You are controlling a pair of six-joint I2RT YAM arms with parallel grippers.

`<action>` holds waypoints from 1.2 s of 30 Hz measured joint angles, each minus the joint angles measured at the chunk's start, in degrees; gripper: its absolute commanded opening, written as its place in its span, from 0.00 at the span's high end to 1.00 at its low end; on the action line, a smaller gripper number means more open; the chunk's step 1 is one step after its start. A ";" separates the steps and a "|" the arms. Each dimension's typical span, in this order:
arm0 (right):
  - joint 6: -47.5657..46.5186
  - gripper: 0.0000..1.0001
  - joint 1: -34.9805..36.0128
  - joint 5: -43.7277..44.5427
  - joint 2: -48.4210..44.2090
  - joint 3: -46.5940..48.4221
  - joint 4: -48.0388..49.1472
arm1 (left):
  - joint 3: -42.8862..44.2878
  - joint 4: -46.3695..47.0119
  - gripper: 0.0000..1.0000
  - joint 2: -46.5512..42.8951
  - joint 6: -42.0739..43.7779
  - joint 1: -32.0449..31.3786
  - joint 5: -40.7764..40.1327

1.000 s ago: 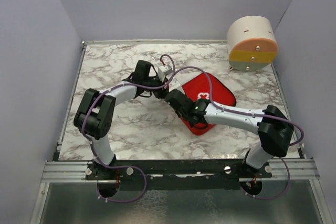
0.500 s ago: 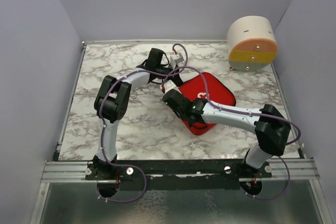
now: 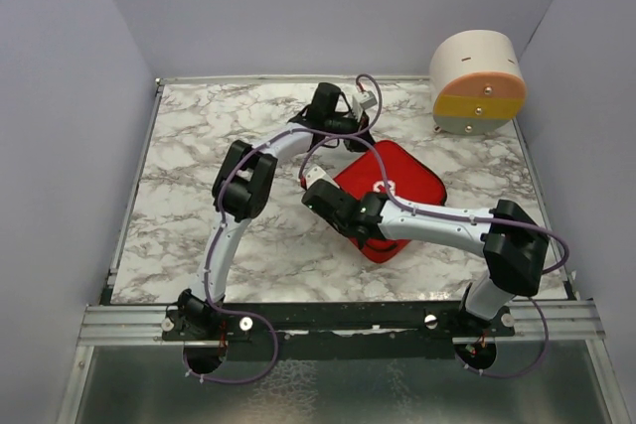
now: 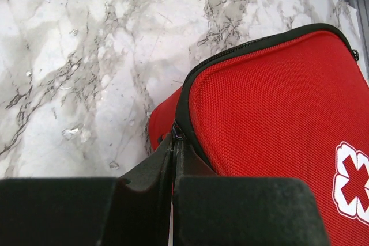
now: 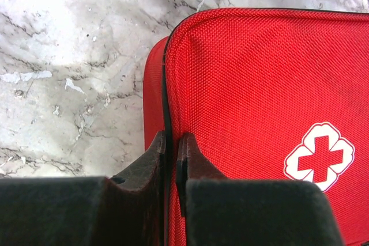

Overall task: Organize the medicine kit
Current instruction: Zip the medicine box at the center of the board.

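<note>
Top external shows the table (image 3: 189,136) under the kit (image 3: 402,171), which looks a soft, light fabric case, probably best held by its rim or zip (image 4: 253,41); the container (image 3: 477,81) stands well beyond its far right edge. The right gripper (image 5: 172,142) is pinched narrow on the kit's left corner rim. The left gripper (image 4: 174,145) is nipped shut on the far corner's zip.

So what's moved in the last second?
The left pincer, shut on the zip seam, slid away and rightward along the far-left edge of the medicine kit. The right pincer stayed clamped at its left corner; the kit shifted slightly toward the front, and the round container didn't move.
</note>
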 measured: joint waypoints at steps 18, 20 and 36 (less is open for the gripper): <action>1.99 0.29 4.39 -9.66 -6.12 1.42 2.95 | -41.70 5.44 1.00 -29.97 8.74 17.38 -2.43; 1.20 0.29 4.33 -9.75 -6.05 3.67 3.13 | -45.70 3.41 1.00 -34.67 11.17 17.62 -2.34; 2.21 0.32 4.52 -3.87 -0.09 10.23 -0.57 | -57.79 -6.64 1.00 -50.29 14.84 13.81 2.84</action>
